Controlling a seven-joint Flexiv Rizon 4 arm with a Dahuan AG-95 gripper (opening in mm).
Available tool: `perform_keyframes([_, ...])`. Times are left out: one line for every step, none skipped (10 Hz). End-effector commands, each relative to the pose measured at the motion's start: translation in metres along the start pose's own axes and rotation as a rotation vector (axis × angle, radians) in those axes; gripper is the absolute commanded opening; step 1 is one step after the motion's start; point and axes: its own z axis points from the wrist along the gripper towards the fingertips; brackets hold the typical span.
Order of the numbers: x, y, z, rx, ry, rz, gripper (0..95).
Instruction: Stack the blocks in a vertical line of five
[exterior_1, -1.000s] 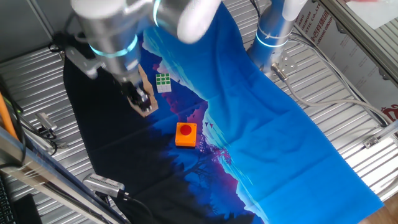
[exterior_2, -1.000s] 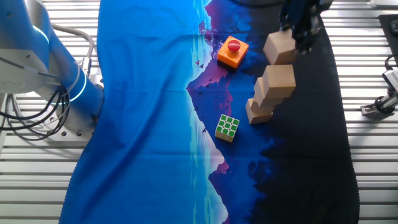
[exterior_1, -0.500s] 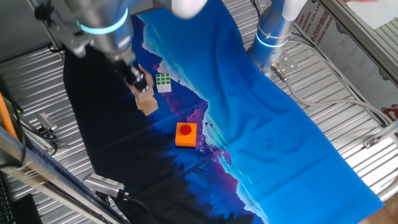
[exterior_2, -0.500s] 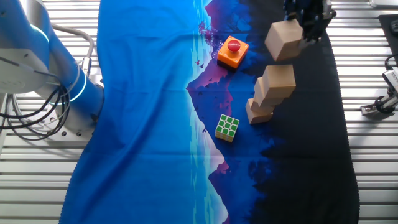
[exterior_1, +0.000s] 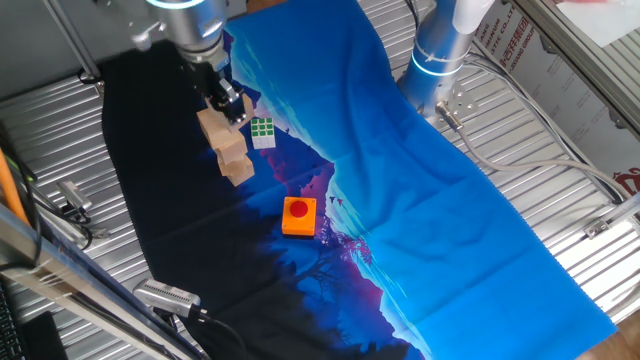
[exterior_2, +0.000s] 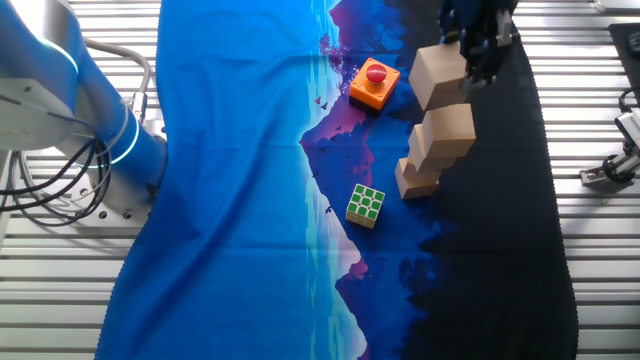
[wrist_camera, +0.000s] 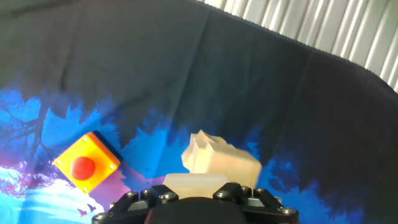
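Gripper (exterior_2: 478, 50) is pinching one wooden block (exterior_2: 437, 76), which you can see held in the air above the stack of blocks (exterior_2: 437, 150) on the dark cloth (exterior_2: 500, 230). Your orange button box (exterior_2: 374, 84) sits at ten o'clock from the stack, the puzzle cube (exterior_2: 365, 205) at seven.

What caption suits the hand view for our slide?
Gripper holds a wooden block above the stack, orange button box at left.
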Motion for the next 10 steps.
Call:
perform_keyframes([0.000,-0.005,0.001,-0.018,-0.015,0.055,0.0])
perform_keyframes([0.000,-0.008,0.002,-0.018,-0.016,0.055,0.0])
perform_keyframes([0.000,-0.012,0.003,-0.025,-0.019,0.052,0.0])
perform_keyframes([0.000,-0.015,0.004,-0.027,-0.020,0.050,0.0])
perform_keyframes([-0.002,-0.019,0.006,-0.031,-0.022,0.042,0.0])
perform_keyframes([-0.004,-0.022,0.008,-0.031,-0.023,0.039,0.0])
perform_keyframes([-0.006,-0.026,0.010,-0.034,-0.023,0.034,0.0])
perform_keyframes([-0.008,-0.030,0.012,-0.032,-0.028,0.026,0.0])
perform_keyframes([-0.009,-0.032,0.014,-0.031,-0.029,0.023,0.0])
perform_keyframes([-0.011,-0.034,0.015,-0.033,-0.030,0.020,0.0])
